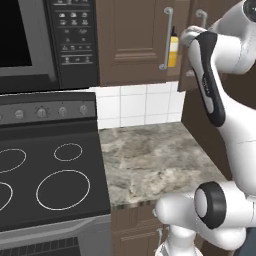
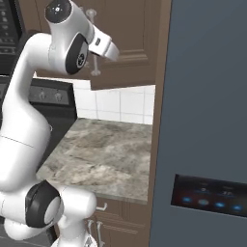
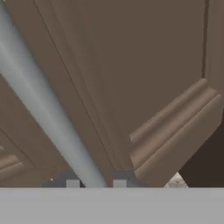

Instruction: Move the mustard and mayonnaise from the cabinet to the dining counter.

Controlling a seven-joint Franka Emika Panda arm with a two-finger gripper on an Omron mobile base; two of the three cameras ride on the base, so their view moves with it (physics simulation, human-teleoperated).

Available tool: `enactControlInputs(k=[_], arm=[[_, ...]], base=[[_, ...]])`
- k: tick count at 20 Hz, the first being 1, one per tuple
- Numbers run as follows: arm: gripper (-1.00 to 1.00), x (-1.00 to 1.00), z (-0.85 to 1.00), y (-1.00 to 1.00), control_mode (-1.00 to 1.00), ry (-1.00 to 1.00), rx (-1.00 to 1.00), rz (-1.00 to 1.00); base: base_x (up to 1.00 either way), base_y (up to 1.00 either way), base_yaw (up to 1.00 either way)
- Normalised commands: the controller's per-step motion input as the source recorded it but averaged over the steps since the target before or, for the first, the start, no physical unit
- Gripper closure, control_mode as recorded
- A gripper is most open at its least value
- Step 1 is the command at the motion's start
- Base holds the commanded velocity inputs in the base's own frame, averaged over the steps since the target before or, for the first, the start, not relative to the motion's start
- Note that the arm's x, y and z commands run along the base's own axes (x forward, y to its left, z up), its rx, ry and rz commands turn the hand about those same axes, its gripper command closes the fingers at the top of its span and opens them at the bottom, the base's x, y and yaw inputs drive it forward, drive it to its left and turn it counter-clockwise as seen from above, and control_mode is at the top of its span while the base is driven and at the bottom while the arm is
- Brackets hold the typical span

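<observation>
**Mustard behind a half-open door, jaws clamped on the right door's handle**

The mustard (image 1: 173,48) stands inside the cabinet (image 1: 131,40), a slim yellow bottle with a dark nozzle, showing in the narrow gap between the left door and the right door (image 1: 186,75), which is swung partly out. Its long axis is upright. The mayonnaise I cannot make out from here.

The gripper (image 3: 96,183) is closed narrow around the right door's handle (image 3: 46,109) — in the hand view the silver bar runs diagonally down from the upper left to between the two finger tips, with the door's panel moulding just behind it. The bar's long axis is vertical in the room, and the jaws cross it.

The relation that matters: the bottle lies just to the left of the gripped handle and deeper in, behind the door's plane. As I judge it, the door has to swing further out before the arm can reach the bottle — the gap looks too tight for the hand. The marble tabletop (image 1: 150,160) lies below.
</observation>
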Motion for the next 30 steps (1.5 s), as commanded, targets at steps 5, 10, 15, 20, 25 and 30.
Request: enactControlInputs(k=[5,10,15,20,25,30], arm=[[1.00,-0.64,-0.07,-0.54,-1.00,0.00,0.14,0.00],[1.00,-0.63,-0.05,-0.52,-1.00,0.00,0.07,0.00],[1.00,-0.54,-0.14,-0.45,-1.00,0.00,0.02,-0.01],[-1.00,-0.28,-0.29,-0.16,-1.00,0.02,0.00,0.00],[-1.00,0.02,-0.40,0.31,-1.00,-0.08,-0.01,-0.11],[-1.00,0.00,-0.06,0.63,-1.00,0.00,0.00,-0.11]], base=[[0.00,0.00,0.00],[0.00,0.00,0.00],[0.00,0.00,0.00],[0.00,0.00,0.00],[0.00,0.00,0.00],[0.00,0.00,0.00]])
